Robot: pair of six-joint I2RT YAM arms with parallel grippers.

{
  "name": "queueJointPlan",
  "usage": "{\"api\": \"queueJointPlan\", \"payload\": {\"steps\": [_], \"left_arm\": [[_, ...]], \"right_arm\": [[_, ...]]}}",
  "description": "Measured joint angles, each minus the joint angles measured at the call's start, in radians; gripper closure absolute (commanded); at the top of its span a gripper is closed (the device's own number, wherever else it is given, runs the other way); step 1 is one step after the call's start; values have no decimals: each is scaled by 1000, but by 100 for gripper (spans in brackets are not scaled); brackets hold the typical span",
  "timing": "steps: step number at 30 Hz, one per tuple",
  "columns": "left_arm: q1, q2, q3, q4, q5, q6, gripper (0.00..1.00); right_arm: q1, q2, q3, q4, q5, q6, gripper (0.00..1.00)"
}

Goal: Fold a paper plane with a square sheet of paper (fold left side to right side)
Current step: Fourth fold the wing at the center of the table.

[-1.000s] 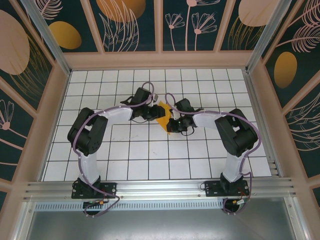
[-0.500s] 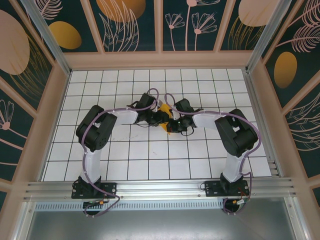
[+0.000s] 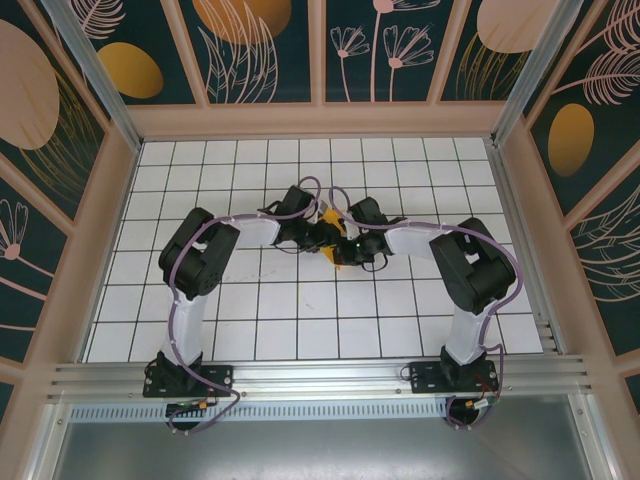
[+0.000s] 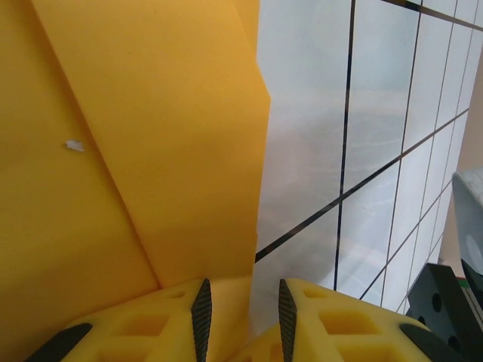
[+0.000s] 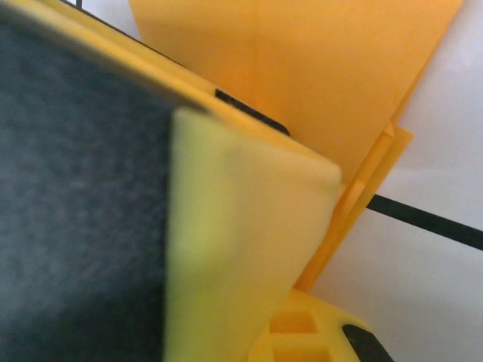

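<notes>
Top view: left gripper and right gripper tip to tip over the middle of the white tiled table, well away from every edge. Between and beneath them, the square sheet of paper, already folded small, orange-yellow bits peeking out on the far side and the near side of the grippers.

Left wrist view: folded paper spread across the left half, a slanting crease and an overlapping flap plain to see, bare tiles to the right. Yellow fingers a narrow gap apart at the bottom, the flap's lower edge reaching into that gap, not visibly pinched.

Right wrist view: one blurred finger very close, dark pad at left, layered paper edges just behind it. Whether clamped or apart, cannot tell.
</notes>
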Motion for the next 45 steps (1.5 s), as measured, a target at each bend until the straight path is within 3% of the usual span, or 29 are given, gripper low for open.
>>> {"api": "queueJointPlan", "payload": {"steps": [23,32,40,45], "left_arm": [[42,192,344,-214,71,14,63],[51,198,362,-213,78,11,58],[130,184,388,-103,75,19,43],[159,77,315,-38,124,18,41]], "right_arm": [[10,3,16,20,99,0,95],[6,3,15,37,111,0,95],[-4,-13,-9,50,47,0,92],[-14,-59,-30,6,-11,-4,81]]}}
